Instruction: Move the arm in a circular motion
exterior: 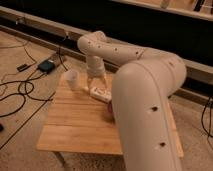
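Item 1. My arm [145, 95]: cream-white, with thick rounded segments and small dark screw holes. The bulkiest segment stood over the right half of the table [75, 125] and hid much of the top there. A slimmer segment ran leftward above the table's far edge, bent at a rounded joint, then dropped toward the far-left part of the top.

Item 2. My gripper [95, 81]: narrow, pointing down, above the far-left part of the table. It stood part open.

Item 3. Table: light wooden slats, with the near-left area in plain view.

Item 4. Cup [71, 79]: pale and upright, at the table's far-left corner, just left of my gripper.

Item 5. Flat white object [101, 94]: lay on the table below my gripper. I could not tell whether they touched.

Item 6. Small dark box [46, 66]: on the floor beyond the table's far-left corner.

Item 7. Cables [20, 95]: dark, looped over the floor left of the table.
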{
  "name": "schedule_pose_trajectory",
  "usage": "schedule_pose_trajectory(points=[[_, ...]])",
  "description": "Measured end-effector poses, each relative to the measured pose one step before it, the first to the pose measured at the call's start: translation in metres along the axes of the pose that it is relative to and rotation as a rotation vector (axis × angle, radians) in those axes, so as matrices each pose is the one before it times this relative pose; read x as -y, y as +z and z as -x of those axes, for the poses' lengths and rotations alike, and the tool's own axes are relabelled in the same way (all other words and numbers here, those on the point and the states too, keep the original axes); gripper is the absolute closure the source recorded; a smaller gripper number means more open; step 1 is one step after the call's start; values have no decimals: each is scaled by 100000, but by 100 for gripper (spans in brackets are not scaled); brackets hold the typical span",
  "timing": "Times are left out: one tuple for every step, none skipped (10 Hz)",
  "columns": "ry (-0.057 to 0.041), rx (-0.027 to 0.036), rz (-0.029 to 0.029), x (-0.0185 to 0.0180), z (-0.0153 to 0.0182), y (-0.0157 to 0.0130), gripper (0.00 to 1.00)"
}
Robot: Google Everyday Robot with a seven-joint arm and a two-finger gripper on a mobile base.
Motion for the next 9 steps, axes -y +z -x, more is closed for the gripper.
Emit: schedule_pose_trajectory(points=[[-3005, -595, -119, -1831, 810, 516, 35], [-2135, -396, 35, -1093, 241, 292, 35], [-5435, -940, -54, -2375, -7, 725, 35], [-3470, -528, 43, -1335, -331, 372, 35], [-4641, -313, 500, -1742, -684, 354, 35], [-6914, 362, 768, -2336, -1492, 196, 35], [-4277, 660, 732, -1452, -1145, 9, 35], [-4923, 508, 745, -1500, -1765, 109, 35], [-3656, 524, 566, -969, -1821, 78, 35]])
